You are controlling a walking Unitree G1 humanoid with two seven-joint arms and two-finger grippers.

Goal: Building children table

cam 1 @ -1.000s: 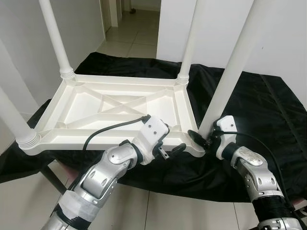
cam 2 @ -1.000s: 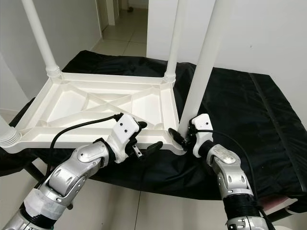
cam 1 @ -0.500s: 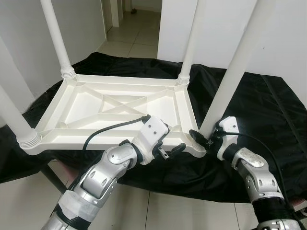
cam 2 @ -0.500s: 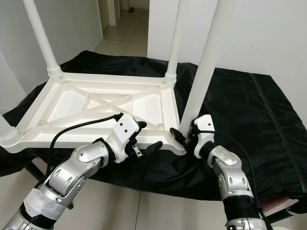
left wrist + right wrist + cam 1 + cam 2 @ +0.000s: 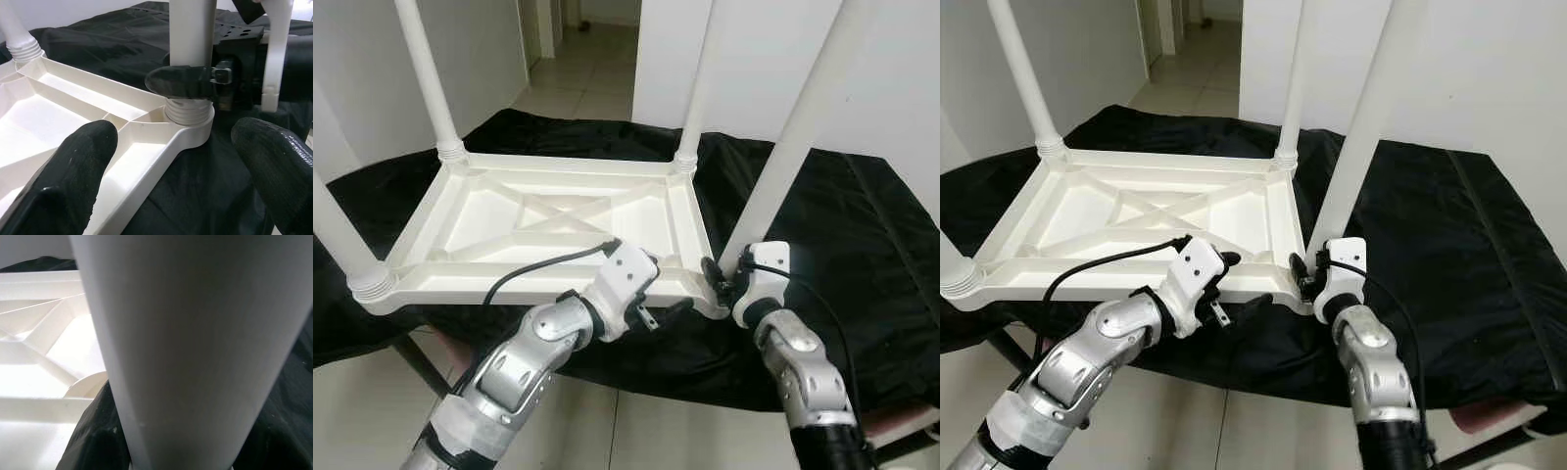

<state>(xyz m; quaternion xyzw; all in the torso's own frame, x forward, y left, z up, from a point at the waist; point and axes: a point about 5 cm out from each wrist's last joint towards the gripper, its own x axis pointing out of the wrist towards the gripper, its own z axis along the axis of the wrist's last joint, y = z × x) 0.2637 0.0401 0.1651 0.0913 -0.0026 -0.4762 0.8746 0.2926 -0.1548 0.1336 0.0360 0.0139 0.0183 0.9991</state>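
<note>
Black cloth [image 5: 822,225] covers a low stand in a white-walled room, with a tiled hallway beyond. On the cloth lies a white tabletop [image 5: 548,220], upside down, ribbed underside up, with four white legs standing from its corners. Going left to right: the near-left leg [image 5: 342,245] rises from its threaded collar at the corner, and the far-left leg [image 5: 426,73] stands behind it. The left gripper [image 5: 661,308] sits at the tabletop's near edge, its fingers [image 5: 73,166] spread apart with the edge rail between them, gripping nothing. The far-right leg [image 5: 700,88] stands behind. The near-right leg [image 5: 793,147] leans slightly in its corner socket, and the right gripper [image 5: 717,279] is clamped around its base, just above the collar.
</note>
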